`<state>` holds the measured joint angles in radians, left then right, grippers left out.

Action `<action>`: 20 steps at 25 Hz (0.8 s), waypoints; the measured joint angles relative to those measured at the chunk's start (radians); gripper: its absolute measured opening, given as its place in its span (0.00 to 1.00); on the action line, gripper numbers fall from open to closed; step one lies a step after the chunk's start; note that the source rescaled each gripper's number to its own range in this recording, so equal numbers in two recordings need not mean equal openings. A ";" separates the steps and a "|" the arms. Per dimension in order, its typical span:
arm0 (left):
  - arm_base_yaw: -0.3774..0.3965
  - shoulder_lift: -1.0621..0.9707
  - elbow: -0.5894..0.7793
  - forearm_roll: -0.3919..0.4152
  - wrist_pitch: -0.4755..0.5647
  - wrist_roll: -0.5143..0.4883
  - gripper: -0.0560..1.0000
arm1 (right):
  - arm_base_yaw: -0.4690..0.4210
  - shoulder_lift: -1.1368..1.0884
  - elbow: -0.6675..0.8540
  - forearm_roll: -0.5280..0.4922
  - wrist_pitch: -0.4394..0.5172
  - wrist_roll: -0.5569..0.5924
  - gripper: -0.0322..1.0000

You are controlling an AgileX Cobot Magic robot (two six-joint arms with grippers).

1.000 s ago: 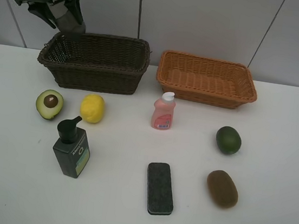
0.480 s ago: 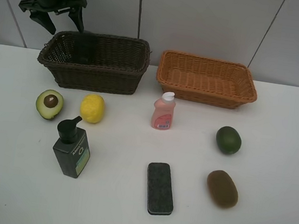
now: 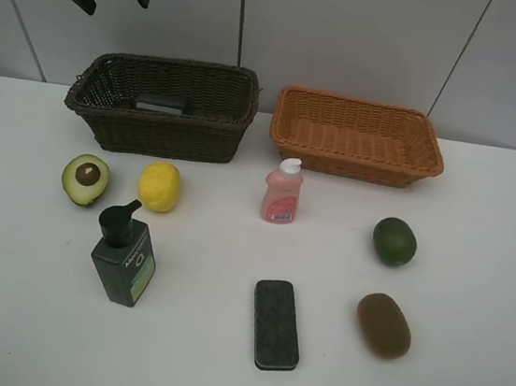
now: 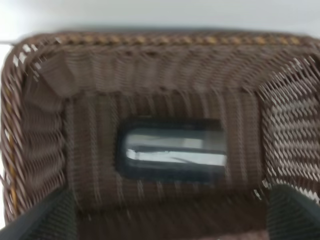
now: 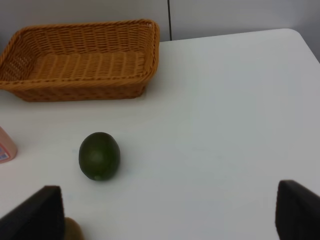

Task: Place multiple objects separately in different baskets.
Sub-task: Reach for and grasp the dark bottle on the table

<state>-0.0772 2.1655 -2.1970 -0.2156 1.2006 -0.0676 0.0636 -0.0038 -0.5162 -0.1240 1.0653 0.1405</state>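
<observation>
Cup: the grey cup [image 4: 172, 152] lies on its side in the dark basket [image 3: 165, 66], long way along the basket.
Left claw: the left gripper [image 3: 115, 1] hangs high above it — jaws apart, holding nothing.
Next pick, my guess: the halved avocado [image 3: 85, 179] and the lemon [image 3: 160, 186] sit in front of that basket — the left arm is nearer.
Right claw: the right gripper [image 5: 170, 215] has its jaws wide apart, with the green avocado [image 5: 99, 155] ahead of it.

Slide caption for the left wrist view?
Grey translucent cup lying on its side in the dark brown wicker basket.
</observation>
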 joint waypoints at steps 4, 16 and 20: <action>-0.068 -0.220 0.271 0.000 -0.001 0.004 0.99 | 0.000 0.000 0.000 0.001 0.000 0.000 1.00; -0.356 -0.799 1.029 0.009 -0.003 -0.094 0.99 | 0.000 0.000 0.000 0.001 0.000 0.000 1.00; -0.505 -0.803 1.141 0.034 -0.003 -0.172 0.99 | 0.000 0.000 0.000 0.001 0.000 0.000 1.00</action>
<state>-0.5819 1.3626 -1.0563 -0.1818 1.1973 -0.2392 0.0636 -0.0038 -0.5162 -0.1231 1.0653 0.1405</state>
